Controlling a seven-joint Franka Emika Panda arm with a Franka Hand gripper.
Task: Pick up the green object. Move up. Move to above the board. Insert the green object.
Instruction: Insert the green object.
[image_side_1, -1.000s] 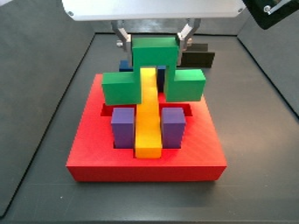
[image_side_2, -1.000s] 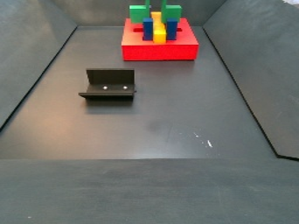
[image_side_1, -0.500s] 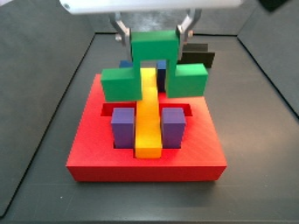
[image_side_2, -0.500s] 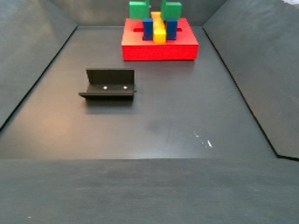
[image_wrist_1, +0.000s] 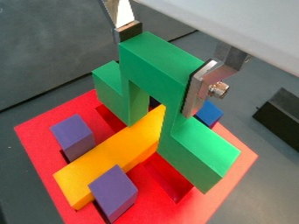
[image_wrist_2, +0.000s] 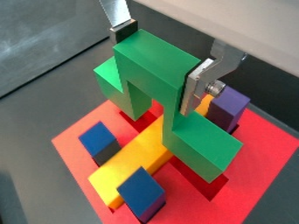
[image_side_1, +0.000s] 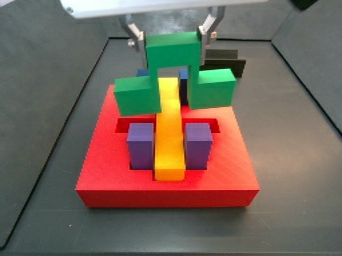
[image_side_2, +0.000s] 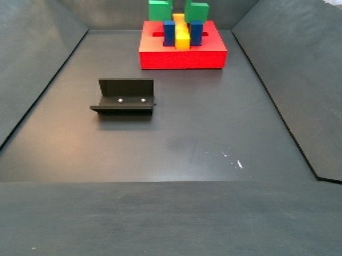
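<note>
The gripper (image_wrist_1: 170, 59) is over the red board (image_side_1: 107, 180) at the far end of the table (image_side_2: 174, 140), its fingers (image_wrist_2: 198, 87) clamped on the bridge of the green piece (image_wrist_2: 163, 87), which straddles the yellow bar (image_side_1: 168, 125). This looks like the insert step. The legs hang above the board, not yet in the slots, so the next move calls for a straight push down before letting go.

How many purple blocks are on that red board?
2 visible: they flank the yellow bar near the red board front.
</note>
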